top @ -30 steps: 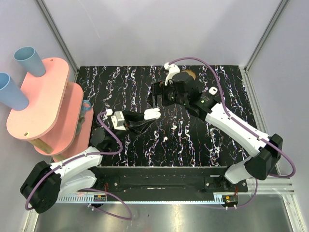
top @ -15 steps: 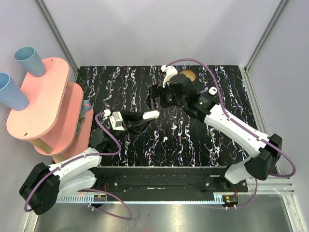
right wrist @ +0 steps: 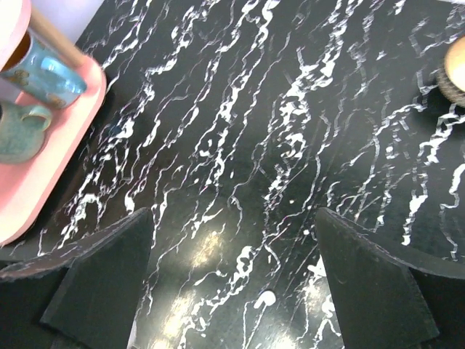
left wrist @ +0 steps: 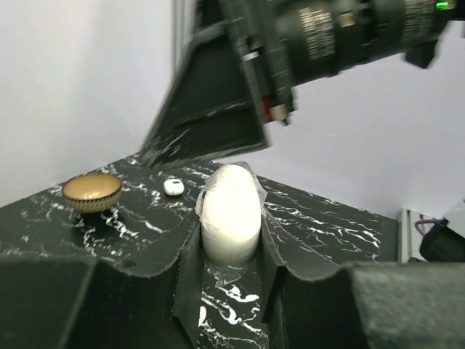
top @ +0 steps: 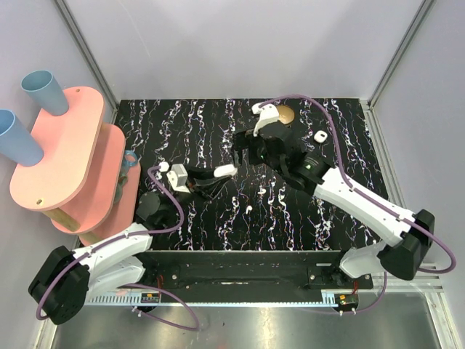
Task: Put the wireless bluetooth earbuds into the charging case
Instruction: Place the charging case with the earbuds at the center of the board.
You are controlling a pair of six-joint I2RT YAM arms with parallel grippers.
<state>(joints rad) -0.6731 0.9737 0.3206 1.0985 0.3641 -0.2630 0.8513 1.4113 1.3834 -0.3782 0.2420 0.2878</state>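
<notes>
Gold dish (left wrist: 91, 190), pink shelf (top: 64, 154), perhaps mug (right wrist: 43, 67)

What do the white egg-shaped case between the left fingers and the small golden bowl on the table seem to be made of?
The white rounded case looks like smooth plastic with a soft sheen: its colour is even, with a gentle highlight near the top. The small golden bowl seems to be metal or metal-coated, since its inside gleams; painted plastic cannot be excluded.

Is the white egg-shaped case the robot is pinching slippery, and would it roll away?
Probably slippery: the charging case looks smooth and glossy where the left gripper pinches its lower half. Its rounded shape would likely roll or wobble if dropped. It seems hard, keeping its shape while squeezed.
</notes>
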